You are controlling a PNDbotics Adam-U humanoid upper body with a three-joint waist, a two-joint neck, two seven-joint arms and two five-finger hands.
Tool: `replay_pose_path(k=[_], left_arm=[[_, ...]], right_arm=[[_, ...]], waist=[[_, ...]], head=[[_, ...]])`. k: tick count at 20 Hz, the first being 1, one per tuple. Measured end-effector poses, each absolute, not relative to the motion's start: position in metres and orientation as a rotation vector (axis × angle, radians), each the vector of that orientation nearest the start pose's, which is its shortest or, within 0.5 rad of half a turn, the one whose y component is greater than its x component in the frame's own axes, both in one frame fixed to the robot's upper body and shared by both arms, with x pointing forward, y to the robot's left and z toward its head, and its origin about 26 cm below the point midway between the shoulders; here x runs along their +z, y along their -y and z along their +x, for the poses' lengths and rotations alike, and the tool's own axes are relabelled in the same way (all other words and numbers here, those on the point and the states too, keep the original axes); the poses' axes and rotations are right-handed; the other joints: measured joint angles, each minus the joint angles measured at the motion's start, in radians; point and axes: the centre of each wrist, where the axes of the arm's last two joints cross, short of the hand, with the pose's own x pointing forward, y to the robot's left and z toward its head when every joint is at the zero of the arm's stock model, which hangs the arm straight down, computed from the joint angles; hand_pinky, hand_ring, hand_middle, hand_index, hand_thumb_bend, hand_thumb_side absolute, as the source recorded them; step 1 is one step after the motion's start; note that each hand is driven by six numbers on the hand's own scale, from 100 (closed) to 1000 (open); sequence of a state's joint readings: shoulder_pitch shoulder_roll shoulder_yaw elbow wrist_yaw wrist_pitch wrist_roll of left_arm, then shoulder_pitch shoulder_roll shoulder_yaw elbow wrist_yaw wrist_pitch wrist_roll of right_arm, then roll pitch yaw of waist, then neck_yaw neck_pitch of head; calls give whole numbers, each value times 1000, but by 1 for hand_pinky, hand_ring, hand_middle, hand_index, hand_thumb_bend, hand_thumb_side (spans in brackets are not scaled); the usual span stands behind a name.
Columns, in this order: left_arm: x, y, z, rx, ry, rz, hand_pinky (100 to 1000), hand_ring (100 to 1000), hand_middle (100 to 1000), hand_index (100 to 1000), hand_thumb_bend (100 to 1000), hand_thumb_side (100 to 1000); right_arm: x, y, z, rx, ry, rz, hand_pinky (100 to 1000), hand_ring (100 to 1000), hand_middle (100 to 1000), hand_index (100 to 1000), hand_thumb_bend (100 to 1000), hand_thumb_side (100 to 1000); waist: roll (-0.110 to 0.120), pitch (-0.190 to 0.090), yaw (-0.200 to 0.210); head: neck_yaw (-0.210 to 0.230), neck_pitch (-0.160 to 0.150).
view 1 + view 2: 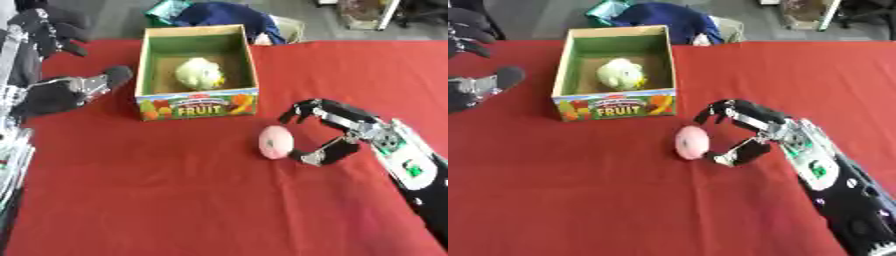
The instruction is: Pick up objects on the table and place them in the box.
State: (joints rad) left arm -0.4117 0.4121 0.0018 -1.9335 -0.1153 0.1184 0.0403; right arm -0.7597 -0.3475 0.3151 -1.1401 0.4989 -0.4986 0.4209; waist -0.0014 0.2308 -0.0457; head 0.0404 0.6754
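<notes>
Nearest to us, the robot's right forearm enters from the lower right corner and ends in the right hand [346,131], spread wide above the red tablecloth [175,200]. Its fingers arch over the top and its thumb [317,154] reaches in low; we find nothing held. The thumb tip stands just beside the pink object [276,142]; whether it touches we cannot tell.

The pink object lies on the cloth in front of the box [199,106], near its right front corner and just left of the hand. It is rounded, somewhat egg-shaped, with a paler patch on one side. We judge it a light toy fruit, smooth-skinned and so liable to roll or slip away from a one-sided push. We recommend taking it across its widest middle, thumb below and fingers opposite.

Further back, the cardboard box labelled FRUIT stands open-topped and already holds a pale yellow-green object [199,73].

To the far left, the left hand [61,92] rests idle beside the box with fingers relaxed, holding nothing.
</notes>
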Motion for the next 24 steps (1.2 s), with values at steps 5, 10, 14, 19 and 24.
replay_pose_path(k=[5,10,14,19,24], left_arm=[[227,-264,318,-440,2203,397,575,627,608,686,825,275],[227,-264,318,-440,2203,396,574,625,606,686,823,275],[227,-264,318,-440,2203,395,574,625,606,686,823,274],[227,-264,318,-437,2206,390,574,625,606,685,824,274],[231,-254,320,-438,2236,340,572,625,605,685,816,272]], right_arm=[[132,201,441,1674,1892,-219,697,799,516,623,237,100],[132,199,440,1641,1956,-241,635,710,356,454,100,100],[146,197,441,1574,2062,-288,634,702,356,454,100,100],[189,203,444,1511,2186,-396,637,699,372,466,100,100],[223,215,451,1405,2226,-505,641,705,387,484,100,100]], waist=[[0,1,3],[-3,1,4],[-8,1,4],[-10,1,15],[-10,13,53]], head=[[-4,0],[-6,0],[-6,0],[-6,-5],[-15,-23]])
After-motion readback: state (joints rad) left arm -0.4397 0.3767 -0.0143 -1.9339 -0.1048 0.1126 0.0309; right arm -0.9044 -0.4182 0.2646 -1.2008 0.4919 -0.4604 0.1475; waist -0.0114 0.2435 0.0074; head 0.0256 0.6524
